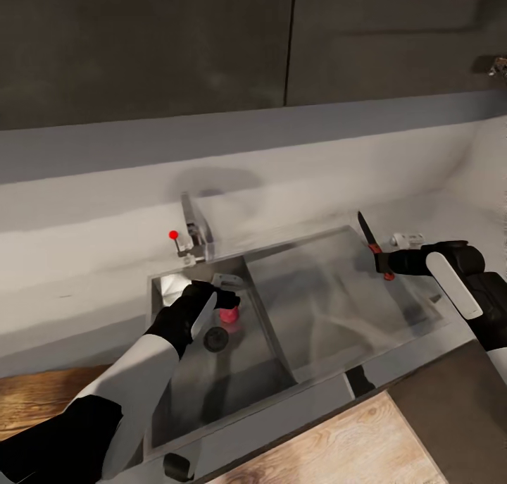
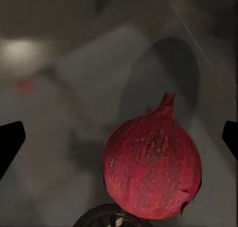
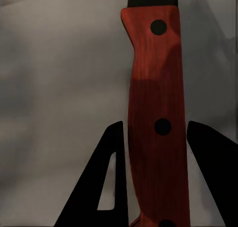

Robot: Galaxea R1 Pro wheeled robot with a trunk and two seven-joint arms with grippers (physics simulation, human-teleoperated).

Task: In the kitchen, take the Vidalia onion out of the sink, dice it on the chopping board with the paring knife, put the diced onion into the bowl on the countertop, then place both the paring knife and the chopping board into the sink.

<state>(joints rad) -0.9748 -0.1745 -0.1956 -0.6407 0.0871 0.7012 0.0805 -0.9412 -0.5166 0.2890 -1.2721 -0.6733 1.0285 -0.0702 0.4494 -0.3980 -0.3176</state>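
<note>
The left gripper [image 1: 227, 297] reaches down into the sink [image 1: 267, 371], jaws spread wide, its fingertips [image 2: 11, 142] either side of the red onion [image 2: 151, 173] without touching it. The onion rests on the basin floor just beyond the gripper, beside the round drain [image 1: 216, 338]. The right gripper [image 1: 386, 262] clamps the paring knife [image 3: 157, 123] by its reddish handle, blade up, over the sink's far edge.

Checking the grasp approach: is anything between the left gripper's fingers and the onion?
No. In the left wrist view the onion sits in the open gap between the fingertips, with bare sink floor either side.
</note>
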